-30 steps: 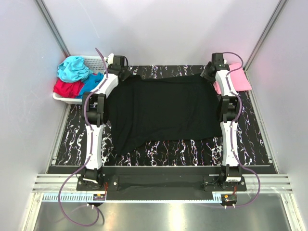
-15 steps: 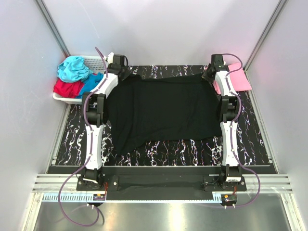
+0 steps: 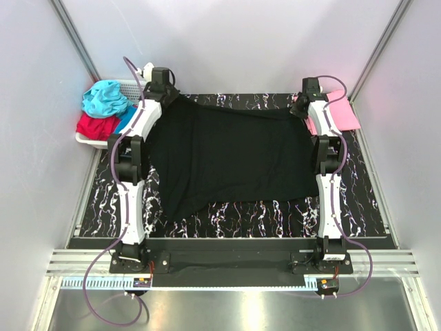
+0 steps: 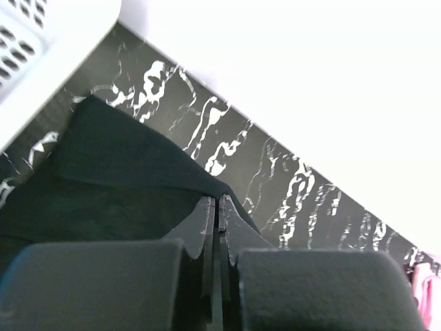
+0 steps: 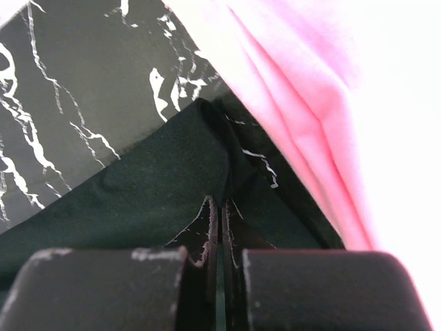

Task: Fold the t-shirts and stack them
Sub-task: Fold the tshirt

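Observation:
A large black t-shirt (image 3: 231, 155) lies spread over the middle of the black marbled table (image 3: 262, 210). My left gripper (image 3: 165, 94) is shut on its far left corner (image 4: 172, 165), which is lifted off the table. At the far right corner my right gripper (image 3: 301, 103) is shut on the black cloth (image 5: 172, 179). A folded pink t-shirt (image 3: 341, 112) lies just right of that gripper, and its edge (image 5: 303, 117) shows along the right side of the right wrist view. Teal (image 3: 105, 96), red (image 3: 95, 127) and blue (image 3: 129, 117) t-shirts are piled in the basket.
A white lattice basket (image 3: 134, 87) stands at the far left, beside the left arm; its wall (image 4: 41, 48) shows in the left wrist view. White walls close in the table at the back and on both sides.
The left gripper has moved up and back, lifting the black t-shirt's far left corner. The right gripper has shut on the far right corner.

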Tool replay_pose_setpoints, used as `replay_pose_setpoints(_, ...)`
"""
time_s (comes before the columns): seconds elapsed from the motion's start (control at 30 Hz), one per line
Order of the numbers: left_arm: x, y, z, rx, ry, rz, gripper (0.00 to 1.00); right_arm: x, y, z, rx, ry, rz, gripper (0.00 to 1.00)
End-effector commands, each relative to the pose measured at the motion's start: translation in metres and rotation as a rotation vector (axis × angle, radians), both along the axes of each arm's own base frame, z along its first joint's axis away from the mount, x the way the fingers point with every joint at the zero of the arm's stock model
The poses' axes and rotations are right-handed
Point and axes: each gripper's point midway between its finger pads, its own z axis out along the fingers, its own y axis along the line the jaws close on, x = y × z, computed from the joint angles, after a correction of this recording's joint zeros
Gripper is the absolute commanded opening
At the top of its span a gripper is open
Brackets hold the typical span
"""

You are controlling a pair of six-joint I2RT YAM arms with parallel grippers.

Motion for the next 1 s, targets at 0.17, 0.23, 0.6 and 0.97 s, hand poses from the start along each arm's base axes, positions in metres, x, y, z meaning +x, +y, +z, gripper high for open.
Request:
replay_pose_setpoints(0.17, -0.022, 0.009, 0.083, 0.048, -0.132, 0.007, 0.0, -0.009, -0.012, 0.101, -0.093, -0.101, -0.005, 0.0)
replay_pose_setpoints(0.23, -0.031, 0.008, 0.087, 0.055, -0.124, 0.001, 0.0, -0.012, -0.011, 0.118, -0.092, -0.12, -0.002, 0.0)
replay_pose_setpoints(0.6, -0.081, 0.013, 0.069, 0.162, -0.01, 0.001, 0.0, -0.041, -0.012, 0.146, -0.096, -0.086, 0.006, 0.0)
replay_pose_setpoints(0.97, -0.107, 0.015, 0.066, 0.167, 0.044, 0.003, 0.0, -0.085, -0.009, 0.123, -0.06, 0.079, -0.032, 0.0)
